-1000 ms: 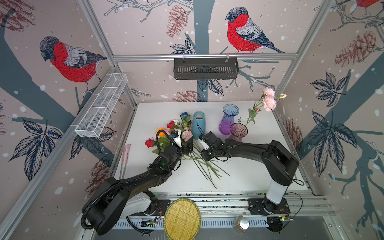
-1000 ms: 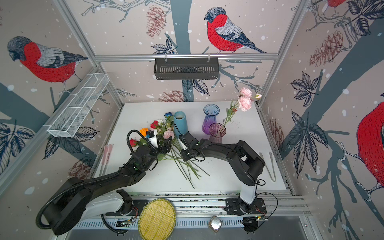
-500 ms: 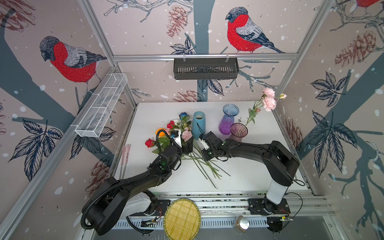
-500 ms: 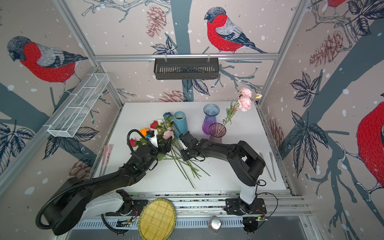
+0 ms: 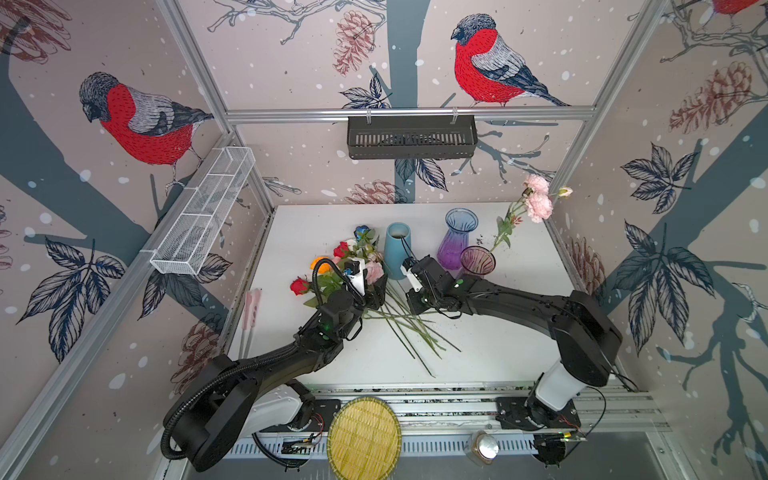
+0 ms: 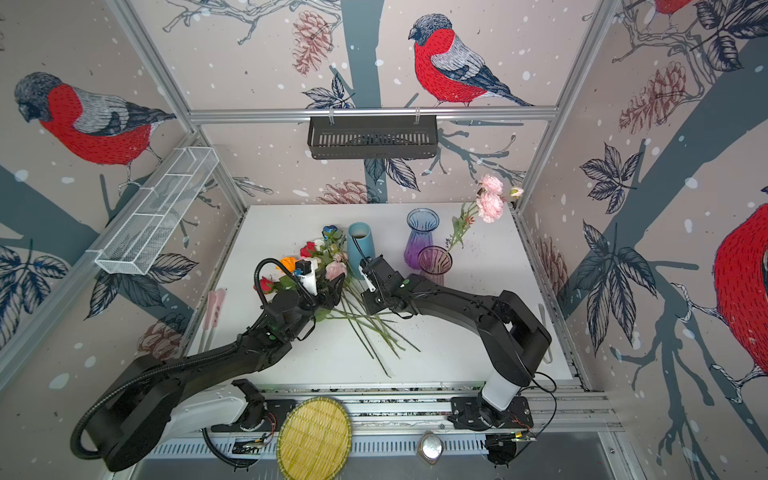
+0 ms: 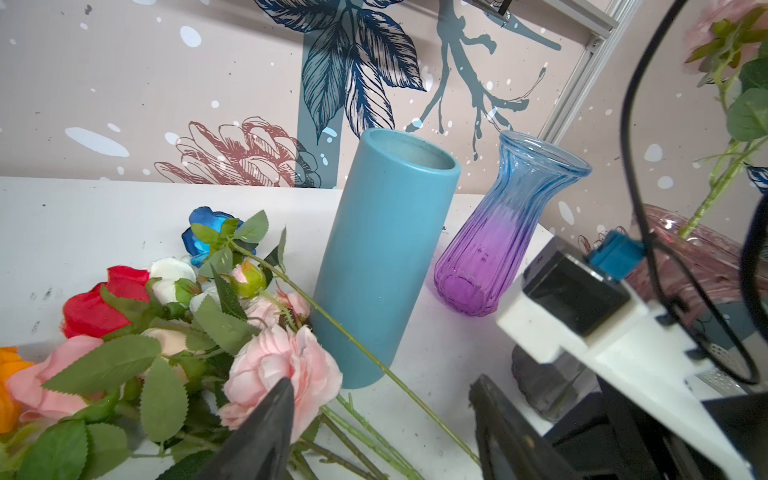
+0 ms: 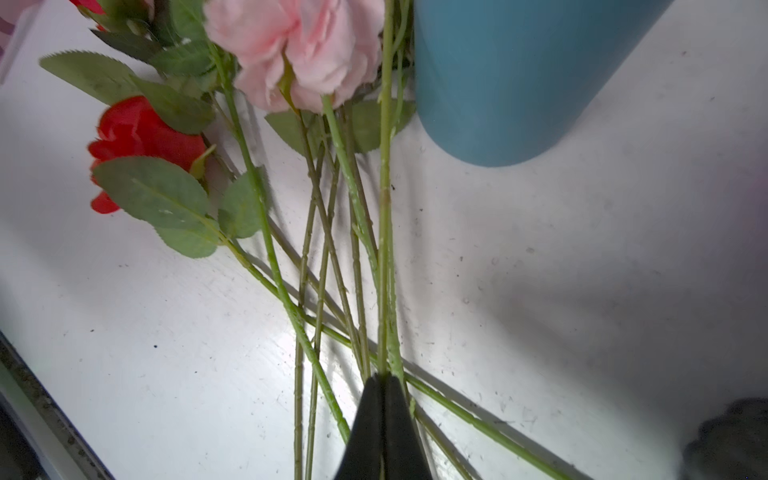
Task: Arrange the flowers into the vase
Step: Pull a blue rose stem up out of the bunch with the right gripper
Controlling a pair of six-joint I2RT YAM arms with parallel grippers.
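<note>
Several long-stemmed flowers (image 5: 353, 266) lie heaped, stems (image 8: 328, 249) crossing.

Blue vase (image 7: 386, 266); seemingly pink rose (image 7: 286, 370).

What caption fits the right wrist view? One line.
Right gripper shut on a green stem among the flowers beside the blue vase.

Both top views high above the bench (image 5: 498, 353), near-identical; wrist cameras close, sharing the blue vase (image 7: 386, 266).
</note>
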